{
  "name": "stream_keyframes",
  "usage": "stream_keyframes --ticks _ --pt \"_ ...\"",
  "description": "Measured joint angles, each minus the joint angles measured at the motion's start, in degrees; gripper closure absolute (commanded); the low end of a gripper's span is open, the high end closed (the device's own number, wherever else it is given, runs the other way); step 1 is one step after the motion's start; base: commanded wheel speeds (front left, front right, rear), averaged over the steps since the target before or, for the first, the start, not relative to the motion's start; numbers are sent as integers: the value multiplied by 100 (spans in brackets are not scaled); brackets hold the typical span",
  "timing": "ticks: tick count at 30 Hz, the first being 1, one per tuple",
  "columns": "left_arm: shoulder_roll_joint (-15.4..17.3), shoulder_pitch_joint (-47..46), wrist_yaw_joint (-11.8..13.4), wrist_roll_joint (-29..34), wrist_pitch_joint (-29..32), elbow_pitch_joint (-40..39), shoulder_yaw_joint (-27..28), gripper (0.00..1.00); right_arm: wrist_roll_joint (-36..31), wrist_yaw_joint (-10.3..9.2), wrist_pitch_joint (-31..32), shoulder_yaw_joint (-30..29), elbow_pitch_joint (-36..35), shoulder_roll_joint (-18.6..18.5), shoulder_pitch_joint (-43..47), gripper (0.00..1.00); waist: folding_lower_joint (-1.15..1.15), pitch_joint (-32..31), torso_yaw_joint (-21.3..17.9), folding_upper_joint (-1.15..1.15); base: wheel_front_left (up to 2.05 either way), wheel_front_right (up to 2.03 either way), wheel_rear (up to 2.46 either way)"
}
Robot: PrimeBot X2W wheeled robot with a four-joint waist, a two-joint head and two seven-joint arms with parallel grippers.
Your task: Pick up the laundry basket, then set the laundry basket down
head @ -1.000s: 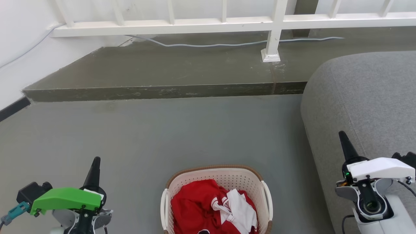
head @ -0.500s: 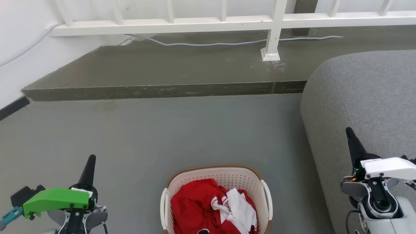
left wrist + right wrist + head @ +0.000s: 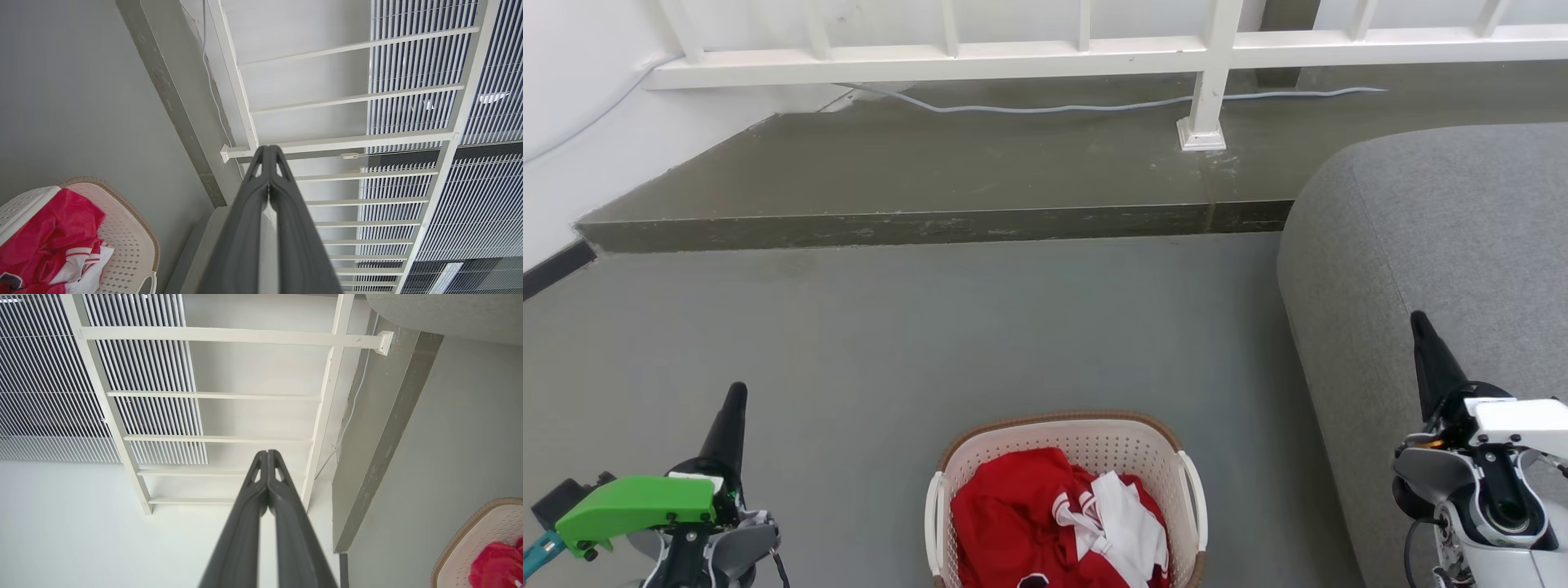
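While the laundry basket (image 3: 1094, 447) sits on the grey floor (image 3: 915, 327) at the bottom middle of the head view, both arms hang well apart from it, one on each side. Red and white clothes (image 3: 1045, 523) lie heaped inside it. The left end effector (image 3: 734, 400) points up at the lower left behind a green cover (image 3: 637, 506). The right end effector (image 3: 1421, 331) points up at the lower right, in front of a grey sofa (image 3: 1445, 229). Each shows side-on as a single dark spike. Beyond them are a raised step (image 3: 931, 171) and a white railing (image 3: 1013, 57).

In the left wrist view, the left end effector (image 3: 268, 150) has its two fingers pressed together with nothing between them. The basket (image 3: 130, 228) lies at the lower left, apart from the fingers.

In the right wrist view, the right end effector (image 3: 267, 454) is likewise closed tip to tip and empty. A corner of the basket (image 3: 482, 539) shows at the lower right.
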Motion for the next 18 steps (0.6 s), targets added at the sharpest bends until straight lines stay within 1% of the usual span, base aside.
stream_keyframes --ticks 2,8,18 --pt "-5 0 -18 -118 30 -8 51 100 143 35 49 -47 -18 11 1 100 0 3 -1 0 0 0 0" --pt "-45 0 -34 -426 144 -24 164 100 486 46 140 -166 -52 43 4 100 0 10 -4 0 0 0 0" --pt "-48 0 -35 -426 144 -29 180 100 491 54 140 -172 -69 46 7 100 0 10 -4 0 0 0 0"
